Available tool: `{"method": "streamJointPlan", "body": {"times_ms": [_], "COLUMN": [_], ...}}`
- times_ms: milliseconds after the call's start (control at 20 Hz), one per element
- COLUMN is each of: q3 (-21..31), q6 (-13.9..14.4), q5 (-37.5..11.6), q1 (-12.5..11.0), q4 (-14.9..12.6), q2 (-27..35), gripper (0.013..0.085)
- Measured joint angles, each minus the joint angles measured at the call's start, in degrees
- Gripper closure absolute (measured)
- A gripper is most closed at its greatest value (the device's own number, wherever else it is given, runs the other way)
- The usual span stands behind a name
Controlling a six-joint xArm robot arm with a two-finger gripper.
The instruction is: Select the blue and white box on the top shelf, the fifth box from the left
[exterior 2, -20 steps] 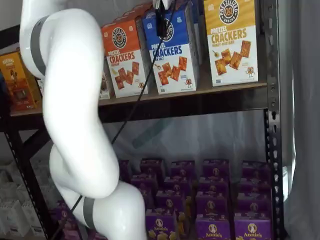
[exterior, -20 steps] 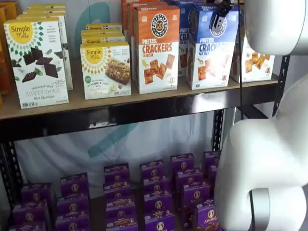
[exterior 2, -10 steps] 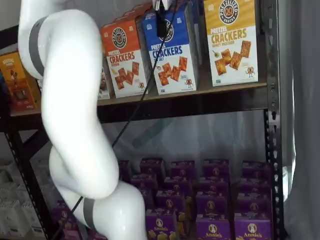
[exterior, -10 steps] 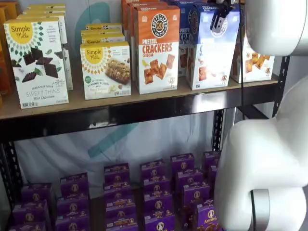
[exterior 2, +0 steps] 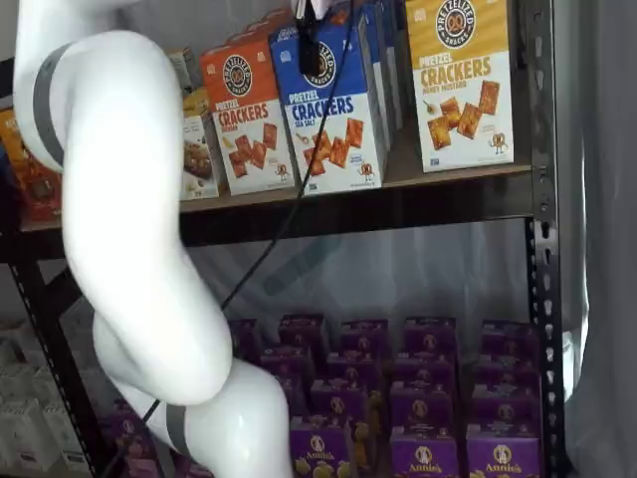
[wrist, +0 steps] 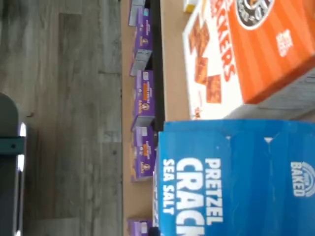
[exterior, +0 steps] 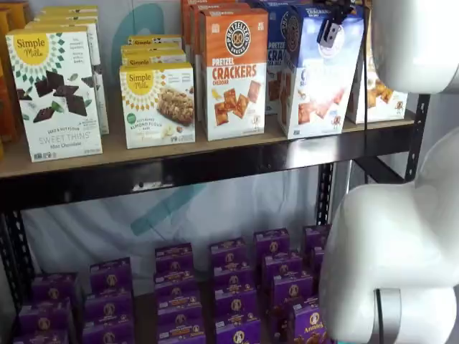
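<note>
Up top, black pincer (exterior: 330, 29) grips the tall, tilted cardboard blue and white box (exterior: 317, 79).

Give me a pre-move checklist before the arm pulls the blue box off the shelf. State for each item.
1. Right box: the hand is at the top of the blue box, marked SEA SALT in the wrist view. Ok.
2. Grip: fingers show at the box's top front, but closure on it is not plain. Cannot tell.
3. Box pose: tilted in both shelf views, its base on the top shelf. Ok.
4. Orange box beside it: upright, undisturbed. Ok.
5. Yellow box on the other side: upright, a gap between. Ok.
6. Cable hangs across the shelf front; snag risk. Cannot tell.
</note>
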Motion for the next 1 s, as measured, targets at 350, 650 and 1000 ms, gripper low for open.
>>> {"method": "streamJointPlan", "body": {"times_ms": [350, 650, 1000], "q3": [4.37, 10.21, 17.99], "q6": [0.05, -0.31, -1.25], "q5": [4.42, 6.55, 5.69], "q1": [0.27, 0.89, 0.12], "q4": [-1.94, -4.52, -4.69], "q2": [-6.00, -11.77, -18.93], "gripper": [0.0370, 0.0370, 0.0370]}}
